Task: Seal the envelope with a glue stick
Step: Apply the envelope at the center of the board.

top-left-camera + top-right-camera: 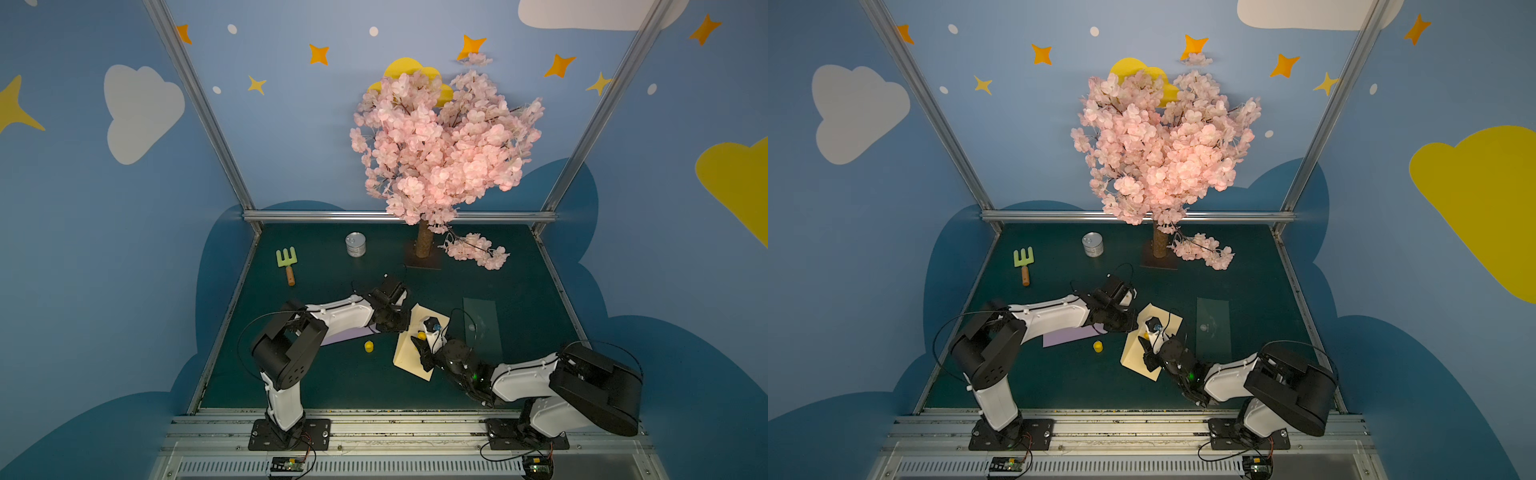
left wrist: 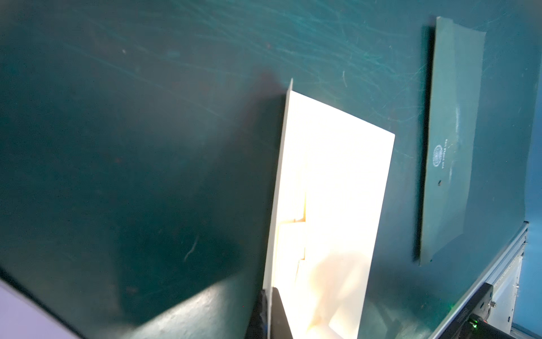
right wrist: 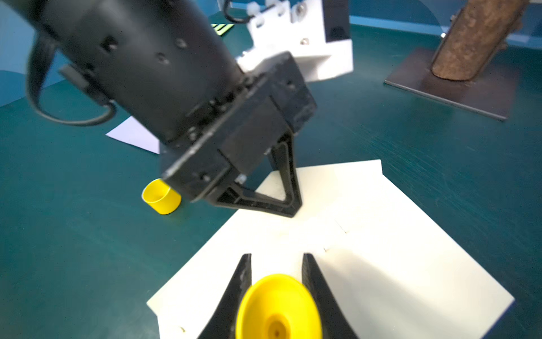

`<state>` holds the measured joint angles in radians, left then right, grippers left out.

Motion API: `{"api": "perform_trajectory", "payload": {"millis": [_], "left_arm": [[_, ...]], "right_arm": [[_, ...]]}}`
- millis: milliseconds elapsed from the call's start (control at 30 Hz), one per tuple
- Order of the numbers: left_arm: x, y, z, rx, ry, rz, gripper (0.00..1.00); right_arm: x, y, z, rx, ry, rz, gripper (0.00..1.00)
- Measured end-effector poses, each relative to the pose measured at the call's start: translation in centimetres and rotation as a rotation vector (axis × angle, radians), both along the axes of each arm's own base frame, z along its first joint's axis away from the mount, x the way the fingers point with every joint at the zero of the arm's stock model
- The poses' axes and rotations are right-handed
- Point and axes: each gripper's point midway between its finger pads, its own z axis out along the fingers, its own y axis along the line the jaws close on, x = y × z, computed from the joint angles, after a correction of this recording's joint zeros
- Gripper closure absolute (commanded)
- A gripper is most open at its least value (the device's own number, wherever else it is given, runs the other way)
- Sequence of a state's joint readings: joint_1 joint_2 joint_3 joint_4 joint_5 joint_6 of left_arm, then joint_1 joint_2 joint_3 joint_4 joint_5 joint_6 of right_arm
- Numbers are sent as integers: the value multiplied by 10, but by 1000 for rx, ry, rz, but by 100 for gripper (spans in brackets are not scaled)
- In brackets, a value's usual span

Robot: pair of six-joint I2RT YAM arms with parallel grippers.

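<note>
Surface: dark teal mat (image 1: 332, 386), with fine pale scratches in the left wrist view. Room: blue walls (image 1: 83, 257) painted with clouds and stars, and an aluminium frame (image 1: 374, 216) along the back edge.

Your far end holds a pink blossom tree (image 1: 444, 141), a tin can (image 1: 355, 244) and a green garden fork (image 1: 286, 259). A lavender sheet (image 1: 1067, 337) lies under the left arm. A dark green envelope (image 1: 484, 324) lies flat just beside the cream envelope (image 1: 409, 357).

Your left gripper (image 2: 268, 311) is pressed together on the cream envelope's raised flap edge. Your right gripper (image 3: 277, 264) pinches the glue stick (image 3: 278, 305) over that envelope. The yellow cap (image 3: 161, 196) lies off on the mat, near the envelope.
</note>
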<state>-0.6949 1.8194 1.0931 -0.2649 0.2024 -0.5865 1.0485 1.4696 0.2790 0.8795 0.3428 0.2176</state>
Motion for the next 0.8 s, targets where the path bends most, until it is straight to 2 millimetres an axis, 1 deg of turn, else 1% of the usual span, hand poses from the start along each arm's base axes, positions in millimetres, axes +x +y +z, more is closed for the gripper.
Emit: {"api": "perform_trajectory", "payload": {"millis": [100, 200, 333, 500, 567, 633, 733, 800], "left_arm": [[0, 0, 0, 3, 0, -3, 97], [-1, 0, -1, 7, 2, -7, 97], [-2, 0, -6, 14, 11, -9, 97], [-3, -4, -5, 13, 9, -17, 97], [-4, -6, -5, 13, 8, -21, 97], [-4, -7, -5, 13, 9, -24, 97], [-4, -8, -5, 15, 10, -26, 97], [-4, -8, -5, 15, 11, -27, 97]], "right_arm": [[16, -10, 0, 17, 23, -65, 100], [32, -16, -1, 20, 32, -112, 100], [47, -17, -2, 46, 37, -142, 100], [65, -18, -3, 70, 24, -161, 100], [67, -17, -3, 68, 23, -155, 100], [65, -15, -3, 64, 27, -130, 100], [59, -10, -2, 58, 30, -88, 100], [52, -7, -2, 62, 35, -62, 100]]}}
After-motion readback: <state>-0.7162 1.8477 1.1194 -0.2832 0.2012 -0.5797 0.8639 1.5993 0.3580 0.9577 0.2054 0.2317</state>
